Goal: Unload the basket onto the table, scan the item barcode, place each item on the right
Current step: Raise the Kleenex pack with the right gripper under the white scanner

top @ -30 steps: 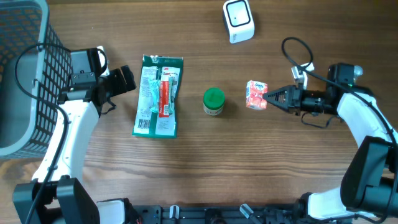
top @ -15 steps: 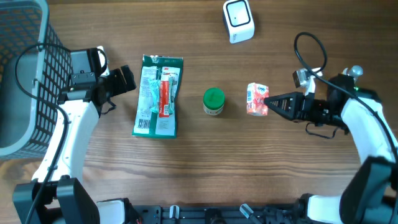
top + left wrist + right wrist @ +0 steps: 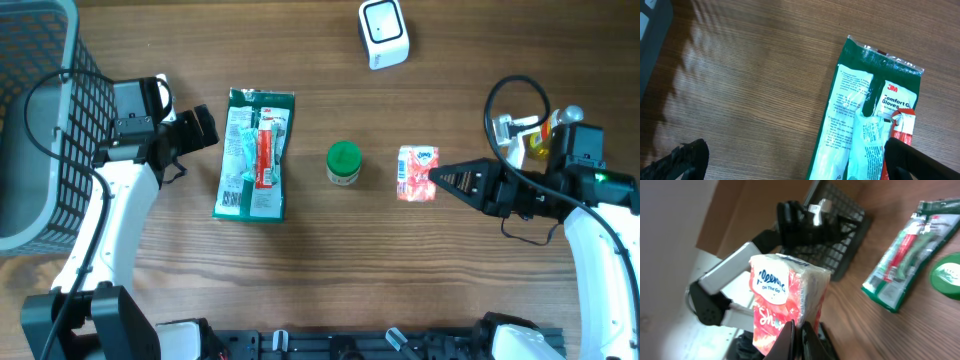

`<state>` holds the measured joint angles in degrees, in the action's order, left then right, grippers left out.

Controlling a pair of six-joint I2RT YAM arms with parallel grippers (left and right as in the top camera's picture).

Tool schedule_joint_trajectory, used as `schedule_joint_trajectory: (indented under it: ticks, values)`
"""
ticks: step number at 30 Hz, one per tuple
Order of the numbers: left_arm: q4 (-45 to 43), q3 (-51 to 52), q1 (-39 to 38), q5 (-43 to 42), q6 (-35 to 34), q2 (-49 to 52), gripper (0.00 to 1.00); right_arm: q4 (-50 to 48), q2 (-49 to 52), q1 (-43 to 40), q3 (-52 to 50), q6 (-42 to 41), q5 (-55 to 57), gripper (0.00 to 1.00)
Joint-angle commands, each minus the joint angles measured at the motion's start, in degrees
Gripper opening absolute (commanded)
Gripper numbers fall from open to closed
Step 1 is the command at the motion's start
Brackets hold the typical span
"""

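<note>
Right gripper (image 3: pixel 433 178) clenched on tissue pack (image 3: pixel 414 168) edge; left gripper (image 3: pixel 204 128) released. Hold pinch firm, turn barcode face squarely toward scanner (image 3: pixel 384 32).

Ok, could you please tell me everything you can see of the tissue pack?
The tissue pack is a small, soft, plastic-wrapped packet, printed red and white with a blue Kleenex On The Go label on a white patch. The right pincer is shut on it, with its thin tips pinching the edge nearest that arm. The pack is to the right of the green-lidded jar, apart from it. It is lifted off the table.
</note>
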<state>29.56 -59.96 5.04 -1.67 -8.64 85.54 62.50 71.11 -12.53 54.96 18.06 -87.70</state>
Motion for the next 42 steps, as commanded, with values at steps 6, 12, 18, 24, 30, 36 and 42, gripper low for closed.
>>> schedule_joint_trajectory:
  ticks: [6,12,18,24,30,36,42]
  values:
    - [-0.15,-0.42,0.35,-0.87,0.94,0.00,1.00,-7.45,-0.39,-0.17,0.09,-11.47,31.30,0.04]
    - [-0.15,-0.42,0.35,-0.87,0.94,0.00,1.00,-9.49,-0.39,-0.17,0.39,-18.95,46.36,0.04]
    - [-0.15,-0.42,0.35,-0.87,0.94,0.00,1.00,-3.52,0.48,5.73,14.32,-22.99,60.76,0.04]
    - [-0.15,-0.42,0.33,-0.87,0.94,0.00,1.00,11.85,13.81,14.78,46.49,-25.53,72.96,0.04]
    - [-0.15,-0.42,0.35,-0.85,0.94,0.00,1.00,10.05,30.25,22.23,64.13,-23.85,85.22,0.04]
    - [-0.15,-0.42,0.33,-0.87,0.94,0.00,1.00,-6.45,44.15,28.26,64.06,-18.67,102.38,0.04]
    - [-0.15,-0.42,0.33,-0.85,0.94,0.00,1.00,-21.49,55.78,31.87,64.06,-10.14,115.60,0.04]
